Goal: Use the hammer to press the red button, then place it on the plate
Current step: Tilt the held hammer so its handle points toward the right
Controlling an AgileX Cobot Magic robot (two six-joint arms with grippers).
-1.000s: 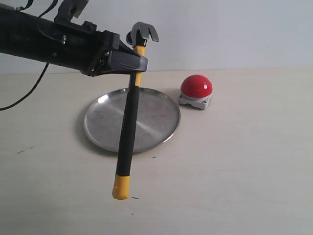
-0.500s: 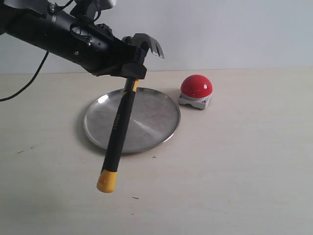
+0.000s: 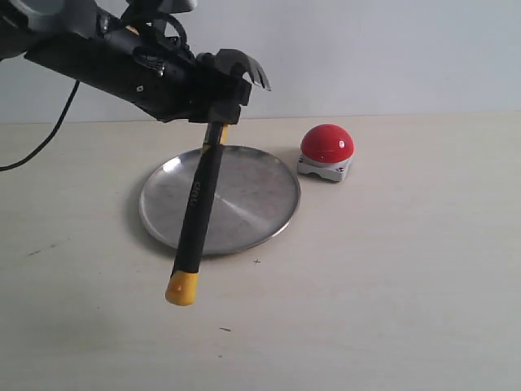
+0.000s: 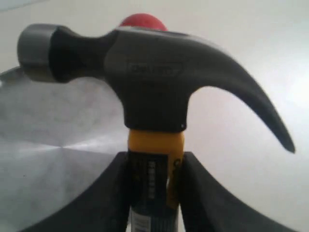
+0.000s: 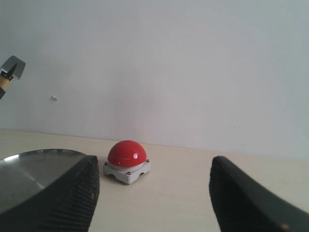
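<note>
Hammer (image 3: pixel 203 191): hung in the air over the plate (image 3: pixel 260 195), head up. The black handle slanted down, and its yellow butt hung past the plate's rim on the side of the desk's near edge.
Left jaws: were clamped on the handle at the yellow collar just under the head, as the left wrist view showed.
Red button (image 3: pixel 326 144): sat on the desk (image 3: pixel 407 285) just beside the plate, toward the wall-side edge and well apart from the hammer head. It looked not yet pressed.
Right jaws: stood apart and empty, high over the desk and facing the button.
Risk, grip: with the hold so close to the head, the long free handle could probably swing or twist in the jaws during the press.
Risk, contact: the claw, not the flat face, pointed toward the button, so it could glance off the glossy dome or push the small base along the desk.
Risk, sweep: the low butt could clip the plate's rim on the way across.
Change over the last second: the handle went from near upright to slanted, the butt swung away from the button, and the left arm (image 3: pixel 106 61) tipped steeper. Plate and button kept their places.
</note>
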